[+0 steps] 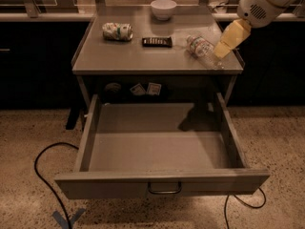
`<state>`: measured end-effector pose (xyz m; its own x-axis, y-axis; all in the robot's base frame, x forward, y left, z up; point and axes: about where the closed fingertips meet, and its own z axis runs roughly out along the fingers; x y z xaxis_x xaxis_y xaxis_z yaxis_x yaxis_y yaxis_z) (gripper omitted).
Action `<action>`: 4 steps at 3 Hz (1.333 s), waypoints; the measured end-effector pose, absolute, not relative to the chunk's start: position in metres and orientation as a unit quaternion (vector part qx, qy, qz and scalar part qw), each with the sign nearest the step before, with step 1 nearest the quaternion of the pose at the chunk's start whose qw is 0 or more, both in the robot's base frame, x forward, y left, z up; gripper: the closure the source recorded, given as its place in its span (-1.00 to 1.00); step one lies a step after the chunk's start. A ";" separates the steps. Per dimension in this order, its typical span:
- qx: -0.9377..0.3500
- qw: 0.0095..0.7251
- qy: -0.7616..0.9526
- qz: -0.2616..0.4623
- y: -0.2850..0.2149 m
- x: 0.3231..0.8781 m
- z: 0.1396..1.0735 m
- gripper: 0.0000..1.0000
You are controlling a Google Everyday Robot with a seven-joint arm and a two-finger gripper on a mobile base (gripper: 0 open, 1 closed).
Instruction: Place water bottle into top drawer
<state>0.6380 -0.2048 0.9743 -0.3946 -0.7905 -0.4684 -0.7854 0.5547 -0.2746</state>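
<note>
**Bottle point(201, 47) lies just left of the claw point(221, 50)**

It rests on its side on the tabletop point(143, 58), cap pointing away and left of the claw, base close under the claw's tip. Whether the claw is released or clenched, I cannot tell. The drawer point(162, 187) stands open below the claw, to its left.

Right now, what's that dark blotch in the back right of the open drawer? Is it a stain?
Camera view: likely a shadow, not a stain, on the top drawer floor, beneath the gripper that hangs by the water bottle at the table top's right end; the light is dim and warm overall.
</note>
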 end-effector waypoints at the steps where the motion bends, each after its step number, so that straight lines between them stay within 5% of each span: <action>1: -0.444 0.299 0.845 -0.005 -0.202 0.654 0.971 -1.00; 4: -0.349 0.383 0.854 0.047 -0.219 0.711 0.955 -1.00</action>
<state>0.7110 -0.2187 0.9545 -0.4638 -0.5598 -0.6867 -0.6314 0.7525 -0.1870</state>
